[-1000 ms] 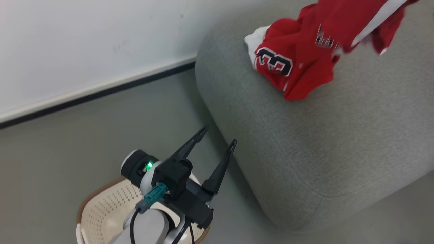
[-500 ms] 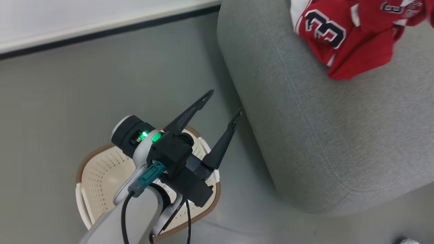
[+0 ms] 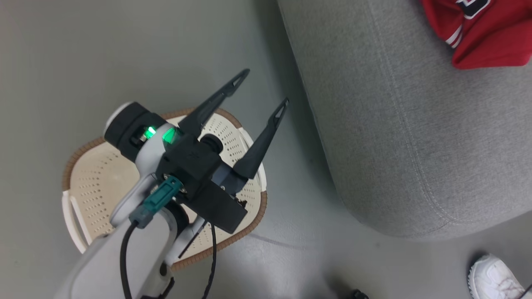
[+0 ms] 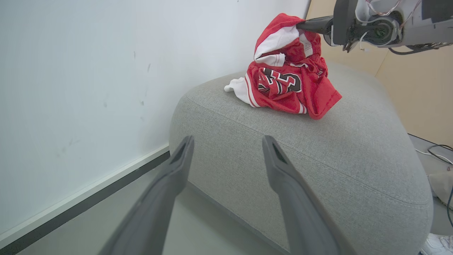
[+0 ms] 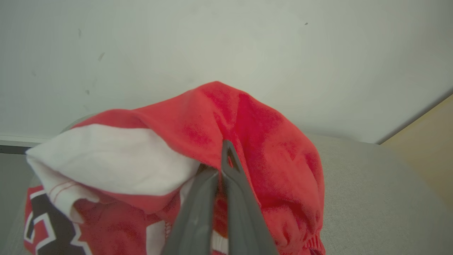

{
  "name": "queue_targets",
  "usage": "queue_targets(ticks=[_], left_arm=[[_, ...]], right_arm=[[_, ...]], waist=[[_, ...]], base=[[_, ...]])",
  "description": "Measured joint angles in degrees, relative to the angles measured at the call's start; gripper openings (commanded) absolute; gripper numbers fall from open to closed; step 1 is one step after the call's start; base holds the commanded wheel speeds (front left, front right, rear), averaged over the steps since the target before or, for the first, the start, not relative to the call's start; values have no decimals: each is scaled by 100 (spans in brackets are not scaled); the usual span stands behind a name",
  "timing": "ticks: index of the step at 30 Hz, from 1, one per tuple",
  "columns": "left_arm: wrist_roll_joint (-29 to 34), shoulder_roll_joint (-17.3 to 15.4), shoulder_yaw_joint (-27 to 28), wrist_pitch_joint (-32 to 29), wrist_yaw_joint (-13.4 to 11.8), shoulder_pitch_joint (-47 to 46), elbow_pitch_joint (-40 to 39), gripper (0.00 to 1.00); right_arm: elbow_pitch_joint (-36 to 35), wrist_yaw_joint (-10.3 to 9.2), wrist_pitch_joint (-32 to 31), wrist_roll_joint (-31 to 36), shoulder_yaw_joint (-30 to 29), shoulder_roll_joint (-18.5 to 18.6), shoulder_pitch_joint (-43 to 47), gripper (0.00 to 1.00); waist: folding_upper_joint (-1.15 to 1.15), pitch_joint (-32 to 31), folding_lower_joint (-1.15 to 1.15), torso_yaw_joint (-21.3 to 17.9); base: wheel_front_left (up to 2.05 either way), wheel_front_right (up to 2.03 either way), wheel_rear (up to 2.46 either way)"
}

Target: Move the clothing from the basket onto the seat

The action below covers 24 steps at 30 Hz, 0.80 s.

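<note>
I see the grey sofa (image 3: 395, 124), with the cream basket (image 3: 83, 174) on the floor near its end. The red clothing (image 4: 286, 85) lies heaped on the sofa. My right gripper (image 5: 217, 157) pinches its top fold. My left gripper (image 3: 265, 87) hangs over the basket, fingers spread, empty.

Soft, even room light, bright without glare. The seat (image 3: 395, 124) throws only a faint shadow onto the floor (image 3: 50, 50). Close to the lens, the left gripper (image 4: 227, 140) has fingers (image 4: 170, 184) that blur, and the clothing (image 5: 247, 134) looks slightly soft.
</note>
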State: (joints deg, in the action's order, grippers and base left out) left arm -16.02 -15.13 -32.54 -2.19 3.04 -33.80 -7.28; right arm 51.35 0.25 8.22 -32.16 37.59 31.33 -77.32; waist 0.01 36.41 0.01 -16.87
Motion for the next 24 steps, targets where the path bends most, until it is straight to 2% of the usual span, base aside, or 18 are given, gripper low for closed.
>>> queue_targets(ticks=[6, 7, 8, 9, 10, 16, 24], left_arm=[[0, -112, 79, -58, 51, -221, -12, 100], [-2, -124, 131, -56, 51, -222, 3, 100], [-4, -124, 156, -43, 51, -222, 11, 100], [-12, -124, 182, -40, 51, -222, 24, 100], [-38, -125, 208, -16, 52, -222, 40, 100], [-77, -138, 359, 123, 40, -218, 172, 100], [-112, -142, 589, 365, -156, -164, 643, 100]], right_arm=[[255, -81, 199, -52, -60, -302, 10, 0], [314, -83, 259, -65, -65, -378, 10, 4], [339, -83, 304, -65, -65, -412, 10, 44], [370, -83, 324, -65, -66, -446, 10, 98], [406, -85, 369, -65, -66, -481, 10, 100], [563, -79, 500, -65, -68, -582, 71, 100], [625, -21, 603, -41, -14, -706, 350, 100]], waist=[[0, 433, 0, -91], [0, 532, 0, -126], [0, 569, 0, -148], [0, 592, 0, -173], [0, 605, 0, -199], [0, 499, -1, -285], [-1, 122, -1, -360]], base=[[0, 0, 0], [0, 0, 0], [0, 0, 0], [0, 0, 0], [0, 0, 0], [0, 0, 0], [0, 0, 0]])
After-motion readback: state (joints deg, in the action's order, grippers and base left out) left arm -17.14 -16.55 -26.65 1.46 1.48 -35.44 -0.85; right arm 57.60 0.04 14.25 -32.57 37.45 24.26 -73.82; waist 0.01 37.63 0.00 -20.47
